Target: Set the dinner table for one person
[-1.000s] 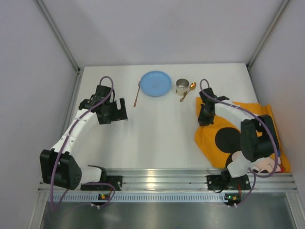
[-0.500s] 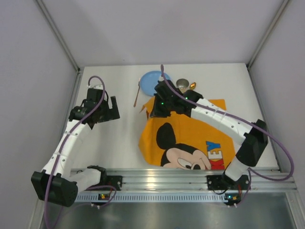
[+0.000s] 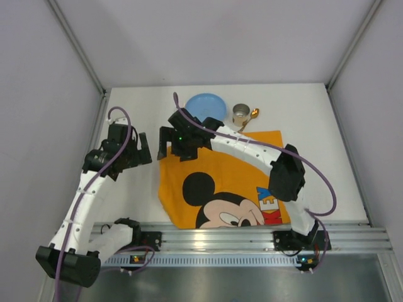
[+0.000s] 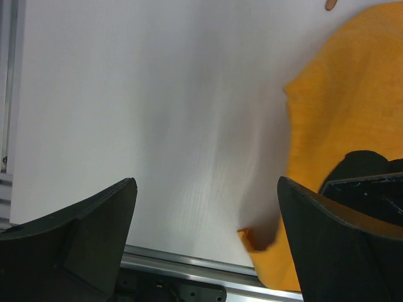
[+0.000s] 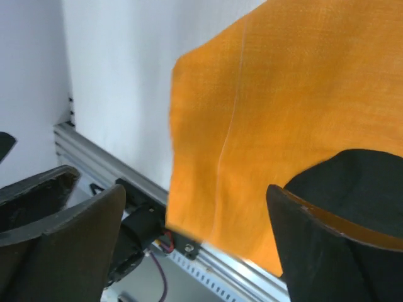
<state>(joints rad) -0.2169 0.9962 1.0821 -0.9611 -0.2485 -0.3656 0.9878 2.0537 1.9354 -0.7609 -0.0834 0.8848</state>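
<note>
The right gripper (image 5: 195, 189) hangs with its fingers spread wide and nothing clamped between them. It sits over the upper left corner of the orange Mickey Mouse placemat (image 3: 230, 173), just left of centre in the overhead view. In its wrist view the cloth's edge runs down the middle of the frame, with bare white table to the left and the aluminium rail (image 3: 208, 236) below.

The right arm (image 3: 245, 148) sweeps from its base at lower right across the top of the placemat, covering that edge and the lower rim of the blue plate (image 3: 204, 106) behind the wrist. Right of the plate stand a metal cup (image 3: 241, 114) and a gold spoon (image 3: 253, 114), both just beyond the cloth's upper edge.

The left gripper (image 4: 206, 182) is also parted and empty, over bare surface left of the placemat. In its view the cloth's lower corner looks blurred.

The dinner table (image 3: 315, 119) fills the middle of the overhead frame, and the placemat lies on its near half.
</note>
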